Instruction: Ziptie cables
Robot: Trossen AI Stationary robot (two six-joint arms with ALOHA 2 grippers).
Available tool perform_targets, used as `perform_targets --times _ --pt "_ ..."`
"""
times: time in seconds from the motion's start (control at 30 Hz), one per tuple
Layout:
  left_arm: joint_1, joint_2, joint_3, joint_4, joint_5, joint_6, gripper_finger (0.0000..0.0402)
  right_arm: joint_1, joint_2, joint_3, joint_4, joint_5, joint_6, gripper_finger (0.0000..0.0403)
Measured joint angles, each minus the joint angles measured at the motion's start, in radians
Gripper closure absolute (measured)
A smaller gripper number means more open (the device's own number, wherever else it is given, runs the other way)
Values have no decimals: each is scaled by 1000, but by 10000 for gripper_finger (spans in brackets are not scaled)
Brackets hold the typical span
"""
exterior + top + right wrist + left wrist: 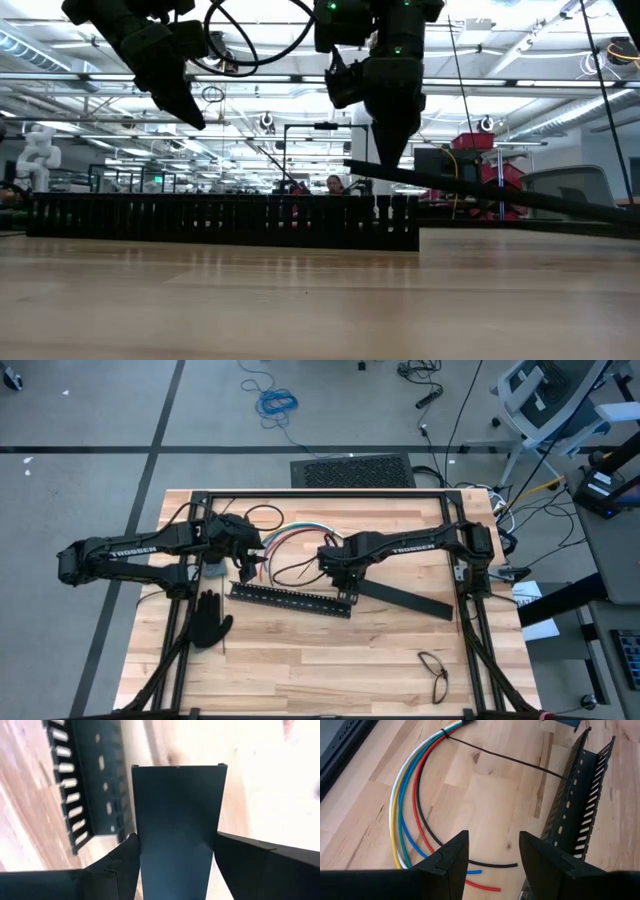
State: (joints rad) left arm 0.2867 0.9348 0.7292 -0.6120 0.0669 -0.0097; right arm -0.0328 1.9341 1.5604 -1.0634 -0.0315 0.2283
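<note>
The cables [407,800] lie curved on the tabletop [320,660] near its far edge, already cinched at one end by a ziptie [510,760]. They look light, limp and springy, best pinched near the tie. The left hand [492,862] hovers over their loose ends, fingers apart and empty. The right hand [175,865] is clamped on a flat black bar [180,820] beside the slotted bar [290,600].

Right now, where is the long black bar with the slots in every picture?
High view: slotted bar lies mid-table, below both grippers.
Low view: it runs across the front.
Left wrist view: beside the cables.
Right wrist view: behind the flat cover.
Shared landmark: its slots.
</note>
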Motion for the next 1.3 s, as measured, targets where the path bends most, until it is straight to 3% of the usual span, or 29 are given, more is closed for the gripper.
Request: perform_targets --times 0.63,1.3 --pt "0 0 0 1 0 25 232 78 -37 0 -71 -30 93 195" --pt "0 0 0 1 0 25 232 148 -36 0 -4 -71 138 193"
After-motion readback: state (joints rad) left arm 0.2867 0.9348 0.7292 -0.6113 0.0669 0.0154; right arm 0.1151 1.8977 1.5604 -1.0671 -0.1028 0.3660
